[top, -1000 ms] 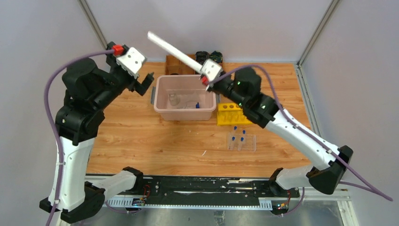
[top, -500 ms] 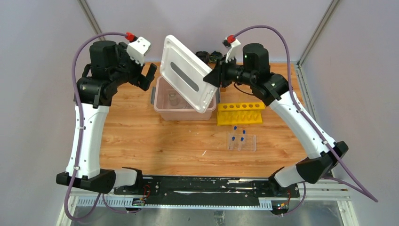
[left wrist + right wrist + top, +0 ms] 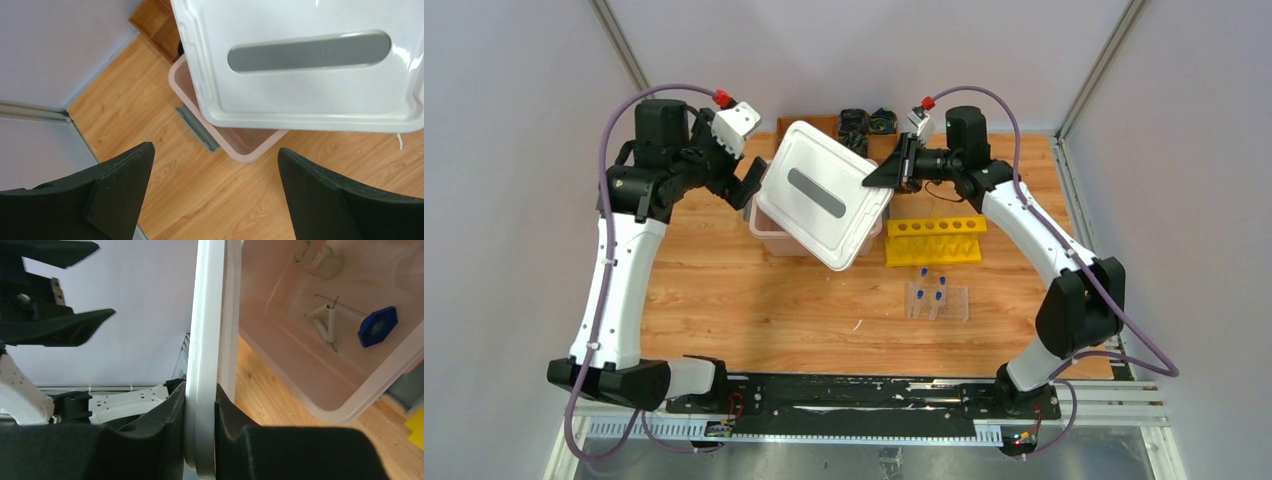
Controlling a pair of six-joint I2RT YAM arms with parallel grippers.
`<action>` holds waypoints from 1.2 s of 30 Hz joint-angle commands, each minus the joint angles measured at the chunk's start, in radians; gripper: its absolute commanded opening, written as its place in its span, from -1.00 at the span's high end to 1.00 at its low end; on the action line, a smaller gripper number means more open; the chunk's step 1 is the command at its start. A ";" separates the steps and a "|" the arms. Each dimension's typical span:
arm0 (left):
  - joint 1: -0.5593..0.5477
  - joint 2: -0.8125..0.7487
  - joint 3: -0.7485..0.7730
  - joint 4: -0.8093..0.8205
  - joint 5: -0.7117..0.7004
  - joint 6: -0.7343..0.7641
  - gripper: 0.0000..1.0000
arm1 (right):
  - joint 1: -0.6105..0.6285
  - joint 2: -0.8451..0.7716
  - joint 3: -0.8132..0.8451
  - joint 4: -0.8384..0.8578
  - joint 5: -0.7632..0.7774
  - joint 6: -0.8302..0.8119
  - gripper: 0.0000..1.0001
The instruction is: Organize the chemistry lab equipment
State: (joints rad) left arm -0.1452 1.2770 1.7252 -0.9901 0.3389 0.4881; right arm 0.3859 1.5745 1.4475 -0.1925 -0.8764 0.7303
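My right gripper (image 3: 882,177) is shut on the right edge of a white lid (image 3: 824,195) with a grey handle strip, holding it tilted over the pink bin (image 3: 769,238). The right wrist view shows the lid edge (image 3: 204,340) pinched between my fingers, with my right gripper (image 3: 201,400) shut on it. Inside the bin (image 3: 260,295) lie a white triangle (image 3: 325,322), a small blue piece (image 3: 377,326) and clear glassware (image 3: 320,260). My left gripper (image 3: 749,182) is open and empty at the bin's left, with its open jaws (image 3: 215,170) over bare wood. Blue-capped tubes (image 3: 936,298) stand at front right.
A yellow tube rack (image 3: 934,240) lies right of the bin. A wooden box (image 3: 796,128) and dark items (image 3: 869,120) sit at the back edge. A grey latch (image 3: 197,127) sticks out of the bin's left side.
My right gripper has swung the lid down from edge-up in the air to a tilted cover over the bin. My left arm has come down and moved towards the bin's left side.
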 commanded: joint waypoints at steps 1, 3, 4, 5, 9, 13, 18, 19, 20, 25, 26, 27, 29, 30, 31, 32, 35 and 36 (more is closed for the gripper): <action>0.007 0.042 -0.053 -0.004 -0.016 0.068 -1.00 | -0.030 0.070 -0.008 0.263 -0.111 0.205 1.00; 0.007 0.067 -0.069 -0.004 -0.038 0.078 -1.00 | -0.030 0.115 0.011 0.262 -0.108 0.209 1.00; 0.007 0.079 -0.077 -0.004 -0.045 0.088 -1.00 | -0.030 0.134 0.024 0.257 -0.106 0.210 1.00; 0.007 0.092 -0.084 -0.002 -0.052 0.100 -1.00 | -0.031 0.157 0.038 0.250 -0.105 0.211 1.00; 0.007 0.169 -0.084 0.004 -0.086 0.111 -0.98 | -0.034 0.234 0.097 0.207 -0.135 0.208 0.98; 0.007 0.233 -0.077 0.028 -0.105 0.117 -0.94 | -0.056 0.256 0.083 0.197 -0.148 0.204 1.00; 0.014 0.284 -0.033 0.036 -0.100 0.102 -0.93 | -0.090 0.244 0.047 0.221 -0.168 0.214 1.00; 0.018 0.285 -0.022 0.035 -0.093 0.093 -0.93 | -0.098 0.242 0.045 0.231 -0.175 0.220 1.00; 0.024 0.285 -0.009 0.034 -0.076 0.076 -0.94 | -0.103 0.239 0.044 0.242 -0.184 0.227 1.00; 0.042 0.246 0.012 0.034 -0.005 0.022 -0.94 | -0.111 0.230 0.030 0.398 -0.226 0.345 1.00; 0.043 0.236 0.008 0.034 -0.007 0.023 -0.95 | -0.111 0.227 0.028 0.429 -0.230 0.372 1.00; 0.042 0.226 0.002 0.034 -0.011 0.029 -0.96 | -0.111 0.224 0.029 0.447 -0.231 0.379 1.00; 0.045 0.217 -0.002 0.034 -0.027 0.031 -0.96 | -0.109 0.226 0.025 0.495 -0.239 0.428 1.00; 0.047 0.212 -0.002 0.034 -0.032 0.027 -0.97 | -0.109 0.230 0.017 0.546 -0.246 0.473 1.00; 0.050 0.209 0.001 0.034 -0.036 0.017 -0.97 | -0.110 0.235 0.002 0.625 -0.252 0.531 1.00; 0.051 0.203 0.006 0.034 -0.037 -0.002 -0.97 | -0.108 0.241 -0.013 0.703 -0.255 0.593 1.00; 0.052 0.175 0.014 0.036 -0.026 -0.034 -0.97 | -0.099 0.264 -0.016 0.851 -0.257 0.687 1.00; 0.052 0.170 0.019 0.035 -0.028 -0.046 -0.98 | -0.092 0.271 -0.005 0.843 -0.252 0.685 1.00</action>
State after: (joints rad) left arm -0.1017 1.4925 1.7058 -0.9672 0.2955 0.4976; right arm 0.2852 1.8328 1.4345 0.4084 -1.0885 1.2621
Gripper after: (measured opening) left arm 0.982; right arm 0.245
